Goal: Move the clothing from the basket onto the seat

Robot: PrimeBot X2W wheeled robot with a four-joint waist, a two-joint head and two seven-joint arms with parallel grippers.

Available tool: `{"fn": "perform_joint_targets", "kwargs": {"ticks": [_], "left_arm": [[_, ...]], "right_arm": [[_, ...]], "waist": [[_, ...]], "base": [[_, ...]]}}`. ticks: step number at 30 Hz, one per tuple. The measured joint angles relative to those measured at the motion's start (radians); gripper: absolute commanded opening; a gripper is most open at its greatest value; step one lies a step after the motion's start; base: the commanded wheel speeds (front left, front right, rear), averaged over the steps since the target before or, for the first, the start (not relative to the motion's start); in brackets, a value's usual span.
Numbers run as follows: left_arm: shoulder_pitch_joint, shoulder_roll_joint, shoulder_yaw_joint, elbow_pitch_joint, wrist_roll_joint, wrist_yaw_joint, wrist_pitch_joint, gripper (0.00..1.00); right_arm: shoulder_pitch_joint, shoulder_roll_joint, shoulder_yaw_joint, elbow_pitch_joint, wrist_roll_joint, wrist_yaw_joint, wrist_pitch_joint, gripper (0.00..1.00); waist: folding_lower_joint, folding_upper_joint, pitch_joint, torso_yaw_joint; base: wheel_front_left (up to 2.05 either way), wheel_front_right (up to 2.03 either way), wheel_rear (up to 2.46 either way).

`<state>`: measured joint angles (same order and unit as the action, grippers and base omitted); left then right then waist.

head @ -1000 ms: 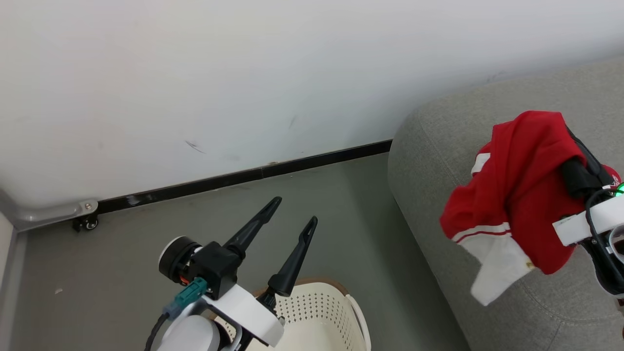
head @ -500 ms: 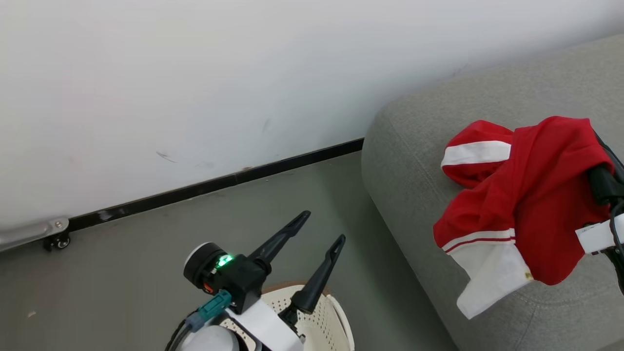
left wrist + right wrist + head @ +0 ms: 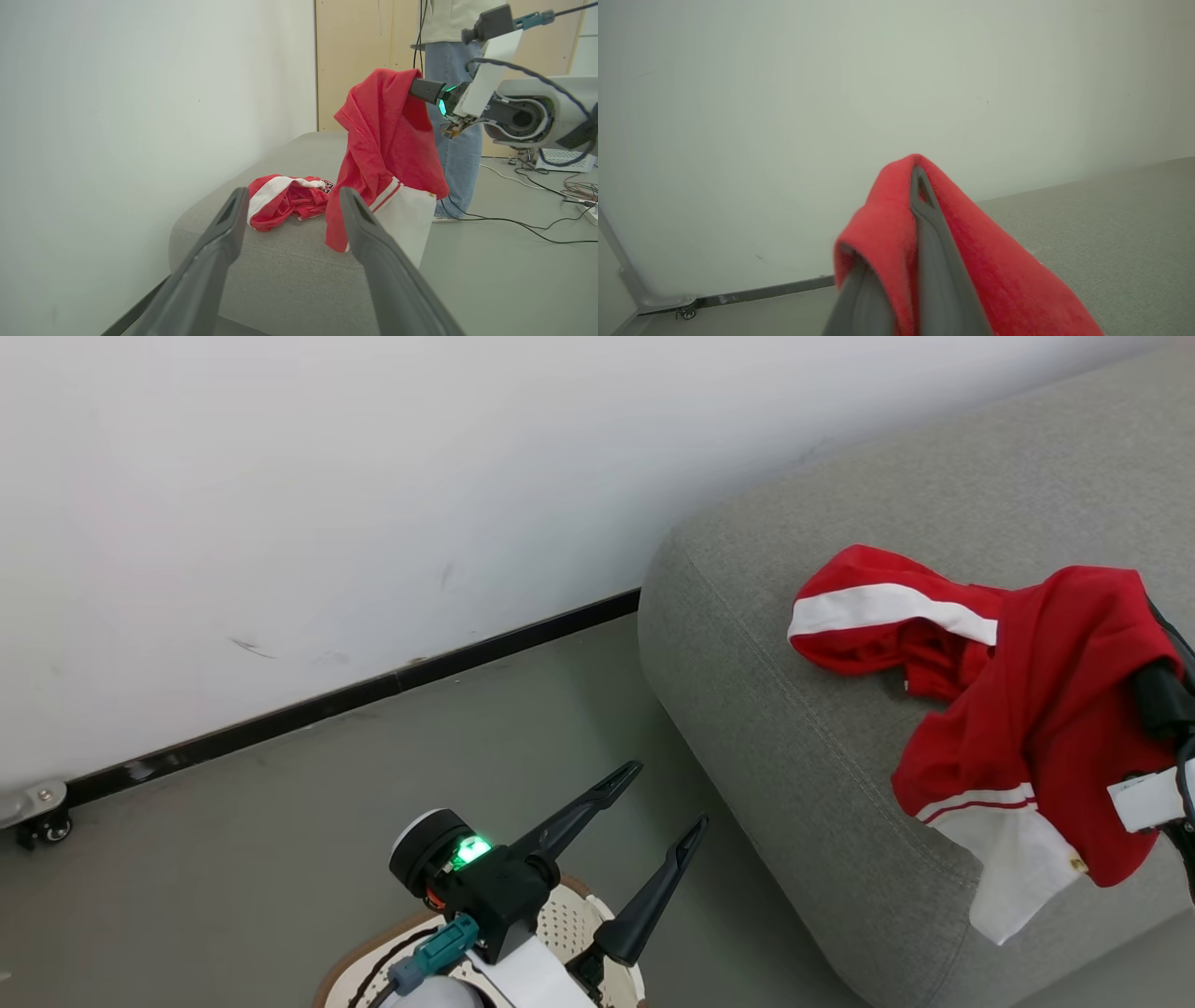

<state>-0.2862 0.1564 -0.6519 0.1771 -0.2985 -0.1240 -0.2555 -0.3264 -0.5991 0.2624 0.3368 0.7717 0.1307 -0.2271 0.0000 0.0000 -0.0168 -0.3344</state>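
— Right claw [image 3: 919, 186]?
— Clamped shut on the red garment [image 3: 1036, 709], which hangs straight beneath it at the frame's right.
— And the seat [image 3: 803, 709]?
— Directly below, though the white hem dangles over its front edge. Left claw [image 3: 665, 795] gapes empty above the basket [image 3: 568, 926].

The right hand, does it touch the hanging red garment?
Touching. The right wrist view shows the red garment wrapped over the shut fingers of the right hand.
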Motion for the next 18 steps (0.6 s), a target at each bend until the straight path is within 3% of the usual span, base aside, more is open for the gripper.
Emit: {"fn": "perform_joint_targets", "kwargs": {"ticks": [10, 18], "left_arm": [[0.009, 0.02, 0.007, -0.005, 0.001, 0.0, 0.0, 1.0], [0.009, 0.054, 0.044, -0.012, 0.013, 0.001, 0.0, 1.0]], "right_arm": [[-0.028, 0.007, -0.001, 0.014, -0.034, 0.0, 0.065, 0.0], [-0.232, -0.028, -0.024, 0.037, -0.097, 0.0, 0.125, 0.0]], "waist": [[0.0, 0.0, 0.035, -0.032], [0.0, 0.0, 0.082, -0.03]], "base": [[0.0, 0.0, 0.0], [0.0, 0.0, 0.0]]}}
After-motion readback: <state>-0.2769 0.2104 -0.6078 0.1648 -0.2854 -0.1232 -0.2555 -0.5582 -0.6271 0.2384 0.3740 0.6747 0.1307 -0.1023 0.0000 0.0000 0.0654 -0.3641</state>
